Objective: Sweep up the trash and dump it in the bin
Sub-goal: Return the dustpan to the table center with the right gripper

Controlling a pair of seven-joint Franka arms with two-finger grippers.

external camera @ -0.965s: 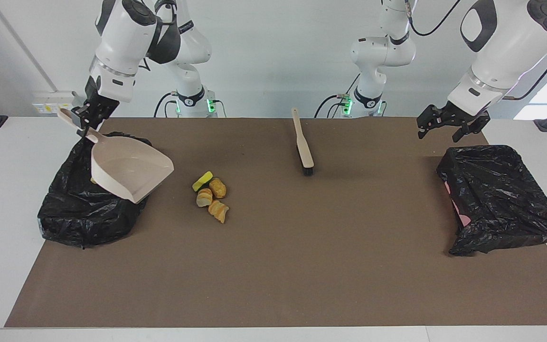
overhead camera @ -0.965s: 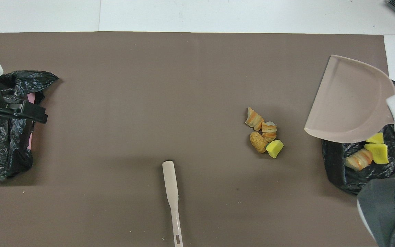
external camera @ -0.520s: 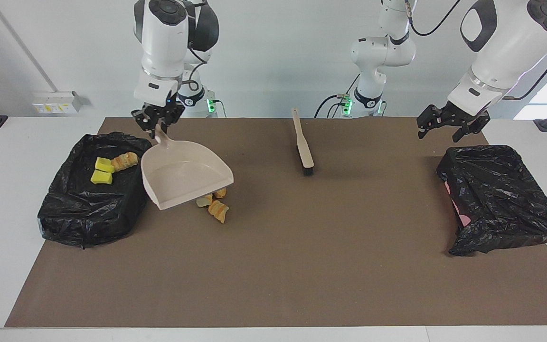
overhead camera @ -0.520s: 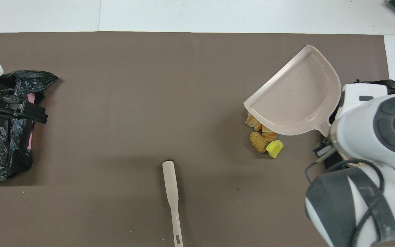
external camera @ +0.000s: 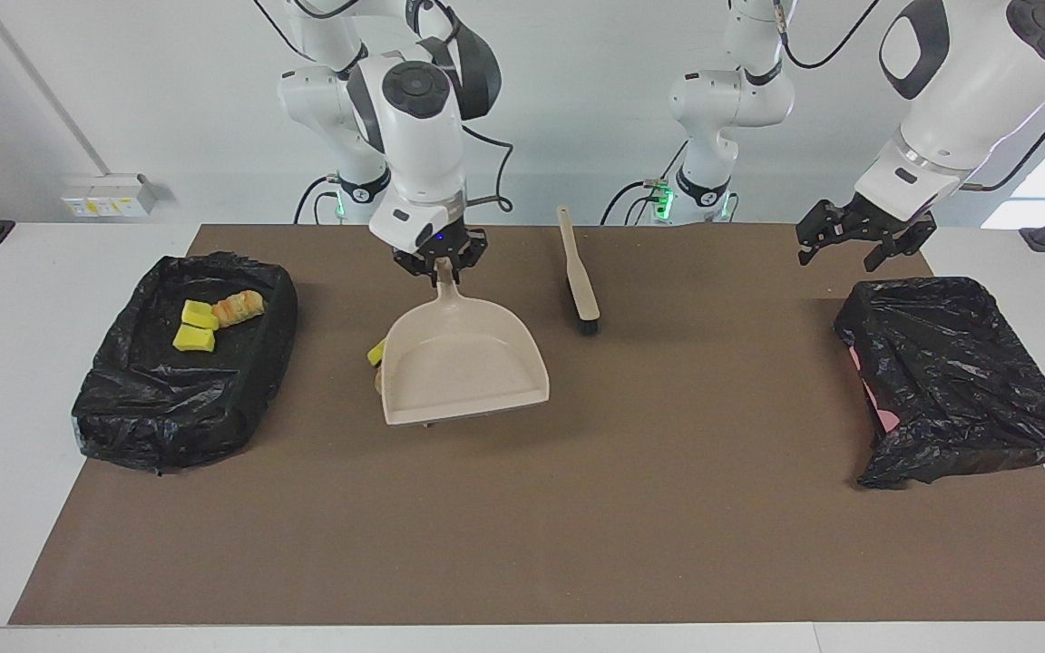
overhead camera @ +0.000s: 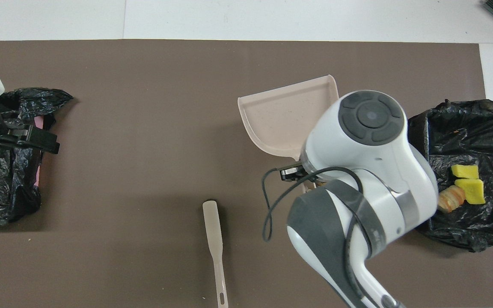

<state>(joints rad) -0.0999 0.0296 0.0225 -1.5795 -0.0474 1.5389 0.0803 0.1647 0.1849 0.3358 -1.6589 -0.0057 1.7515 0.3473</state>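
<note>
Your right pincer (external camera: pixel 442 263) is clamped tight on the handle of the beige dustpan (external camera: pixel 463 367), and the pan hangs with its inside facing up over the middle of the brown mat (external camera: pixel 522 544). From across the worktop, the pan hides most of the loose trash (external camera: pixel 376 353): only a yellow edge and a tan sliver peek out beside the pan, toward the right arm's end. How many pieces sit under there you can't count from either view. Three more pieces, two yellow chunks (external camera: pixel 194 326) and one tan pastry-like roll (external camera: pixel 237 308), lie inside the black-lined bin (external camera: pixel 160 408) at the right arm's end of the worktop. The brush (external camera: pixel 579 277) lies flat on the mat, nearer to the robots than the pan and untouched. Your left pincer (external camera: pixel 856 238) hangs with fingers spread wide and nothing in them, over the edge of the second black-lined bin (external camera: pixel 958 381) at the left arm's end; that arm waits.
</note>
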